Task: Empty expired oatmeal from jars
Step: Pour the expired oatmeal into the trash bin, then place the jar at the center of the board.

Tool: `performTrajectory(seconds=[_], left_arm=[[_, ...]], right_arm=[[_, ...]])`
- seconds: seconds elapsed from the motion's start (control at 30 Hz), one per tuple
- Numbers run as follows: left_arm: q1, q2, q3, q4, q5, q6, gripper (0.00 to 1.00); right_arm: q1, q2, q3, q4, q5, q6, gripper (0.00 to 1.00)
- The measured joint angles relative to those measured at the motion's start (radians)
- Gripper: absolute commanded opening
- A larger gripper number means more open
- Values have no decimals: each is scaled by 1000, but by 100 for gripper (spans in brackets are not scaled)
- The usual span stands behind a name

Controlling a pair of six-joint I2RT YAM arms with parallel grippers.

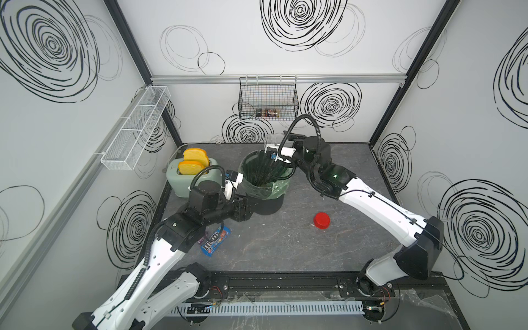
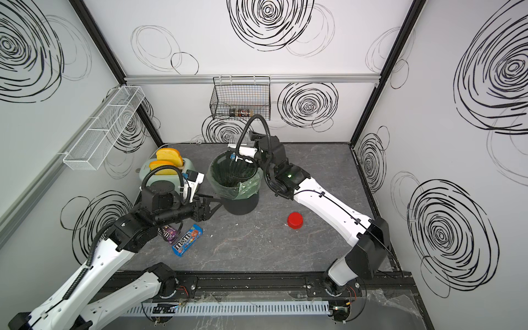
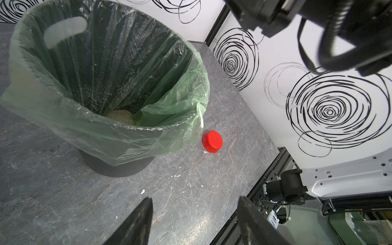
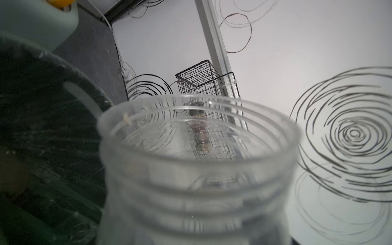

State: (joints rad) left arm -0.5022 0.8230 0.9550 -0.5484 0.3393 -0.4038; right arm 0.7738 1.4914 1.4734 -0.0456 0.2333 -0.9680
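Right gripper grips the empty-looking clear jar, tipped over the bin's far rim. Oatmeal sits in the bin bottom. Red lid on table. Left gripper open, empty.

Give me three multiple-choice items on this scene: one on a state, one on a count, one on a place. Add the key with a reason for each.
1. The jar is: A full; B open and almost empty; C lidded.
2. How many toast slices stand in the toaster? A one; B two; C three.
3. The lid lies: A on the jar; B in the toaster; C on the table.
Key: B, its mouth is bare and its walls clear; B, two yellow slices stick up; C, it sits on the grey top.
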Motion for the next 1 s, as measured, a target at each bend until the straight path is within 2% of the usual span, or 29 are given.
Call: performTrajectory(seconds=[0.1,0.2,0.43,0.6,0.83,0.93,1.0], left_arm=[[-3,1,0,0,-1,-1,68],[-13,1,0,0,-8,-3,68],[-36,1,0,2,-24,-5,68],[-63,6,0,6,-35,-6,68],[-120,21,0,25,-67,-24,68],[-160,18,-8,30,-92,-32,68],[-193,11,-24,35,-116,-38,68]], right_arm=[[-37,-74,-34,6,-80,216,49],[-125,-177,-117,43,-187,415,49],[-271,-275,-201,112,-387,760,49],[-390,-409,-413,224,-472,1010,48],[-403,-618,-737,322,-450,1125,47],[-361,-710,-874,360,-394,1121,48],[-298,-764,-971,403,-347,1106,48]])
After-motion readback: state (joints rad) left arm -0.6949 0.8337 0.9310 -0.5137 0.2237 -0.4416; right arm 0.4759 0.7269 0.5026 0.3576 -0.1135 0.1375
